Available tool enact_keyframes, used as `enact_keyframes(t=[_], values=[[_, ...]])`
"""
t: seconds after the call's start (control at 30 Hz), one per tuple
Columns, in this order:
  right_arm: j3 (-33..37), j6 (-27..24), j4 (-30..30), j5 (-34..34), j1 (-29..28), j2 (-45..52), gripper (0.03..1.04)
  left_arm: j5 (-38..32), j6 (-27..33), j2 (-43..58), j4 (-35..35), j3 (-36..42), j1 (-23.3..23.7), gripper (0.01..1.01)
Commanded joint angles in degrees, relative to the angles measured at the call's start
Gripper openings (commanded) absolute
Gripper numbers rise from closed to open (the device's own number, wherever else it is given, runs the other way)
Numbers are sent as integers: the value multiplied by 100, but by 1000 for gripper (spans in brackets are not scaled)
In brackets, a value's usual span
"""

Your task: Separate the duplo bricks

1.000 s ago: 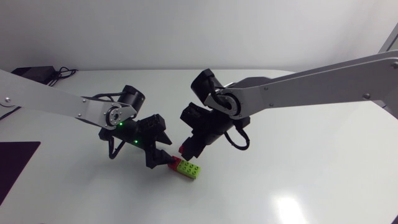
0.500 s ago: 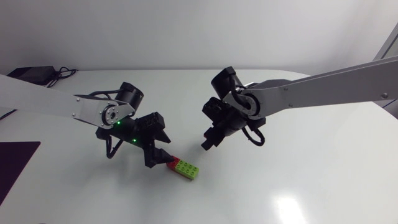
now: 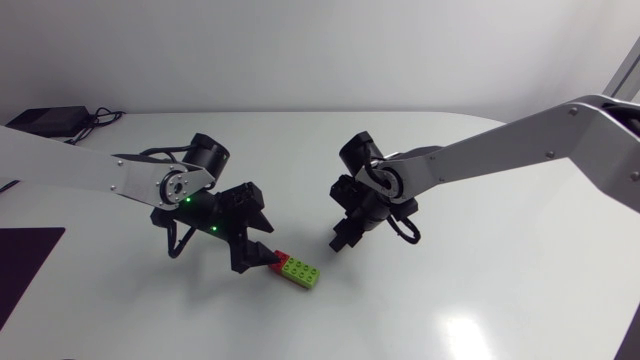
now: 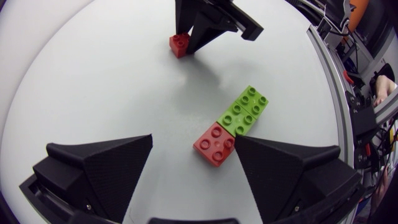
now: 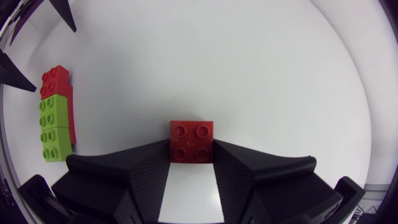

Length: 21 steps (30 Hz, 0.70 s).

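Observation:
A green brick (image 3: 302, 272) joined end to end with a red brick (image 3: 279, 260) lies on the white table, on a red layer that shows along their side in the right wrist view. My left gripper (image 3: 255, 258) stands wide open over the red end; in the left wrist view that red brick (image 4: 214, 144) touches one finger and the green brick (image 4: 244, 111) lies ahead of it. My right gripper (image 3: 341, 242) stands apart to the right, shut on a small red brick (image 5: 191, 134) down at the table surface, which the left wrist view also shows as a small red brick (image 4: 179, 43).
A black power adapter (image 3: 55, 118) with its cable lies at the back left. A dark mat (image 3: 25, 270) covers the table's left edge. Bare white table (image 3: 480, 280) stretches to the front and right.
My right gripper has pulled away to the right from the stack, carrying the small red brick, and come down to the table. My left arm has hardly moved.

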Motion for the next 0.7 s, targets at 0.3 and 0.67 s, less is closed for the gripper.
enact_keyframes(t=[0.3,0.67], values=[[-294,-78,-132,-204,30,-708,997,-81,-72,-105,-37,-97,-75,918],[-813,-70,-140,-511,1024,-1288,995,-99,-90,-17,-37,-106,-189,918]])
